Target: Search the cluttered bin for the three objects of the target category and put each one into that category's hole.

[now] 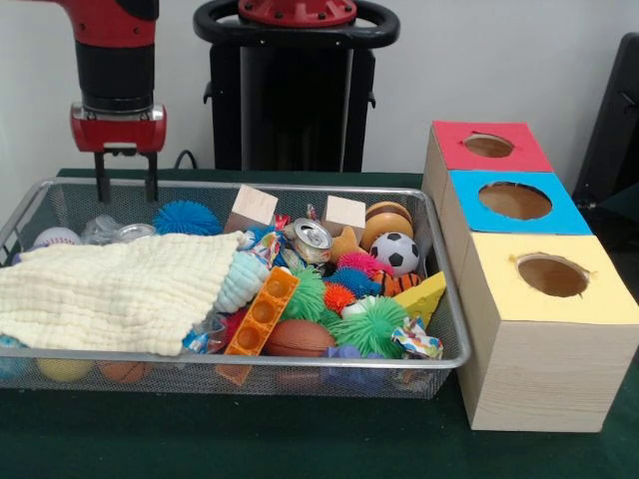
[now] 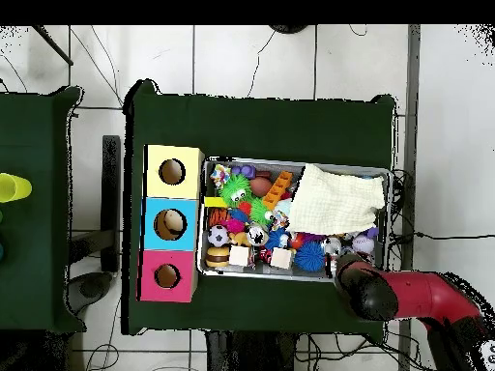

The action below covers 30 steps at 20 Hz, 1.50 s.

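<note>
My claw [image 1: 126, 190] hangs over the far corner of the wire mesh bin [image 1: 250, 360], on the side away from the three-hole wooden box [image 1: 539, 329]. Fingers spread, nothing between them, tips about level with the rim.

Target category isn't stated. Balls look likeliest: black-and-white soccer ball [image 1: 400, 253], brown football [image 1: 299, 338], orange basketball [image 1: 401, 282]. The first two lie across the bin from my claw, toward the box end; the basketball is at my claw's end, on the near side under the cloth. Soccer ball sits against the box-side wall, so there's little room on that side. It's round, so no long axis; the football's long axis runs along the bin's length.

The cream knitted cloth [image 1: 120, 290] covers most of the half nearest my claw, and more items may be hidden under it. A blue spiky ball [image 1: 187, 218] sits just beside my claw.

Holes, far to near in the front view: red [image 1: 488, 146], blue [image 1: 515, 201], yellow [image 1: 552, 274], all unobstructed. Travel above the clutter looks clear; the rim and the taller wooden box are the edges to clear.
</note>
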{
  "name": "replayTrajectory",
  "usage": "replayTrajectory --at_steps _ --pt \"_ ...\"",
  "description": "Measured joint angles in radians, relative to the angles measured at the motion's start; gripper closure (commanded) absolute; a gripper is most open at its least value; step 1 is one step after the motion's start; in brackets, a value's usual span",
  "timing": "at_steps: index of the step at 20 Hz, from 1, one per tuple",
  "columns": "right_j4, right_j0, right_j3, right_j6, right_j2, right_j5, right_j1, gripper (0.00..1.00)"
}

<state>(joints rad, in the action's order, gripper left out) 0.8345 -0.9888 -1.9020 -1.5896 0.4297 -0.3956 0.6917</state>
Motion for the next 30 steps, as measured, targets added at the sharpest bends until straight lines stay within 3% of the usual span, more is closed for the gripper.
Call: replayTrajectory --at_steps 13,30 --pt "0.063 -0.060 0.001 0.000 0.000 0.012 -0.094 0.00" --pt "0.091 -0.123 0.000 0.000 0.010 0.012 -0.107 0.00"
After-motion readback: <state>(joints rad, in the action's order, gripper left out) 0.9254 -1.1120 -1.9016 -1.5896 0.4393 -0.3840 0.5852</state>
